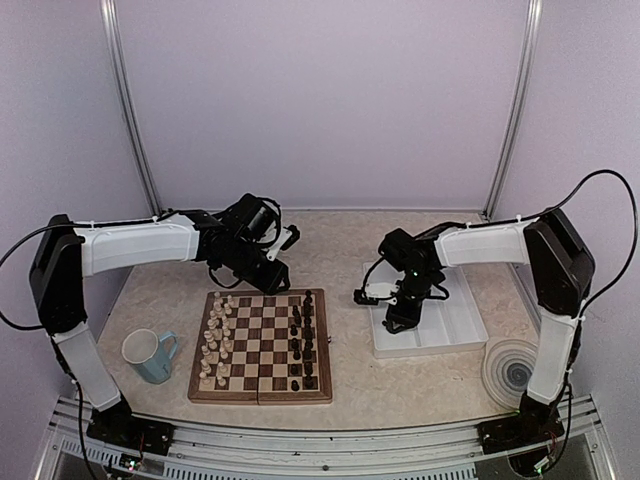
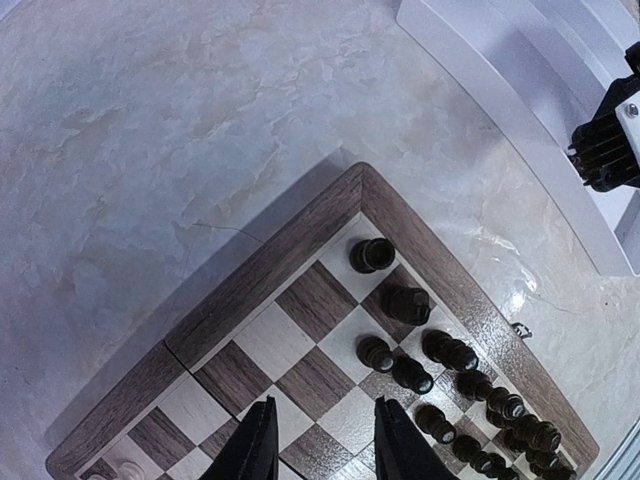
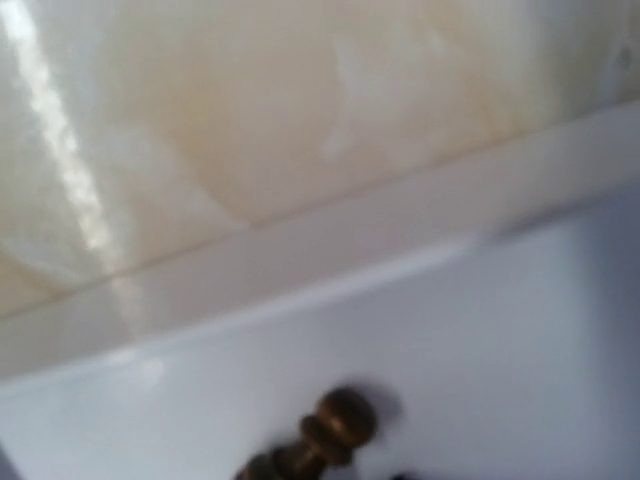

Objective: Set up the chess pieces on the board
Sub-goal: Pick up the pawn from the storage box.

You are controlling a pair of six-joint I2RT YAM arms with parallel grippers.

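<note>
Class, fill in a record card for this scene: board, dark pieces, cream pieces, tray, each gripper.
board: on the table between the arms
dark pieces: on the board's right columns
cream pieces: on its left columns
tray: right of board, a dark piece inside
left gripper: open, empty, over the board's far edge
right gripper: lowered into tray, grip unclear

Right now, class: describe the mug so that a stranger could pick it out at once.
Find the chessboard in the middle of the table. Just off its left edge, beside the cream pieces, stands the mug. It is pale blue with a white inside, handle toward the board, the only cup there.
</note>
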